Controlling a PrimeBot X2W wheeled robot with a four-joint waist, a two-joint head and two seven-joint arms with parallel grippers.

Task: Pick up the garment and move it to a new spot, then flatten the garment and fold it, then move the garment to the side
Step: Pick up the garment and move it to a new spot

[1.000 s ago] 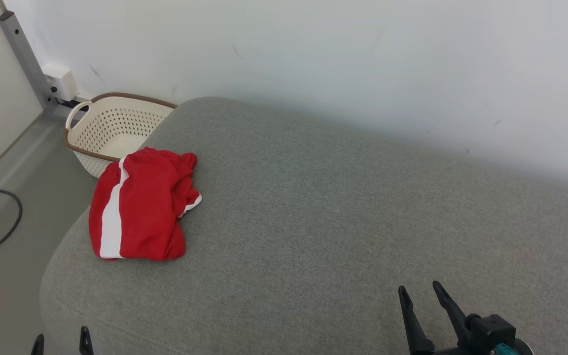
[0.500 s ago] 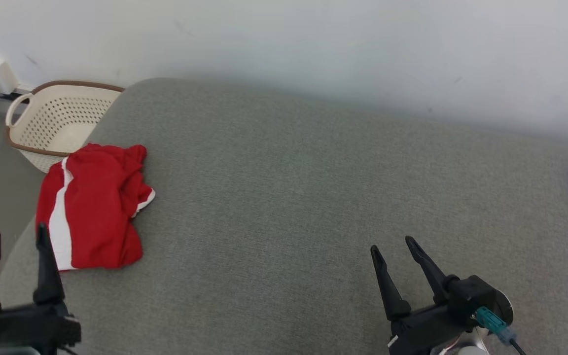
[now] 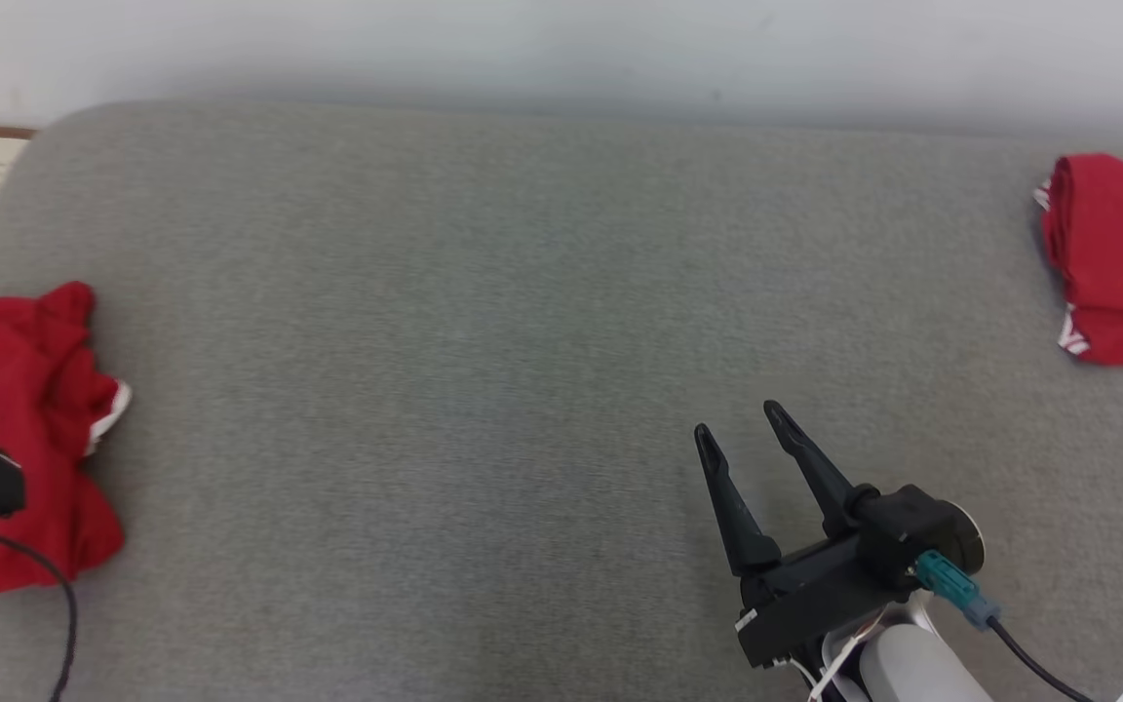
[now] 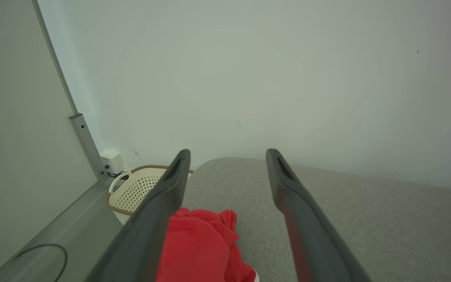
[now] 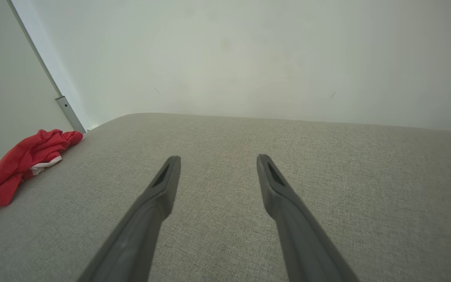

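Before us, a broad grey fabric-covered cushion (image 3: pixel 484 292) with rounded corners: a crumpled red garment (image 3: pixel 45 439) with white trim lies at its left end, and well apart, near the far right edge, we see a second red garment (image 3: pixel 1122 244), neatly folded, resting on the bare weave

Soft even light, faint shadows, wrist views blurred up close
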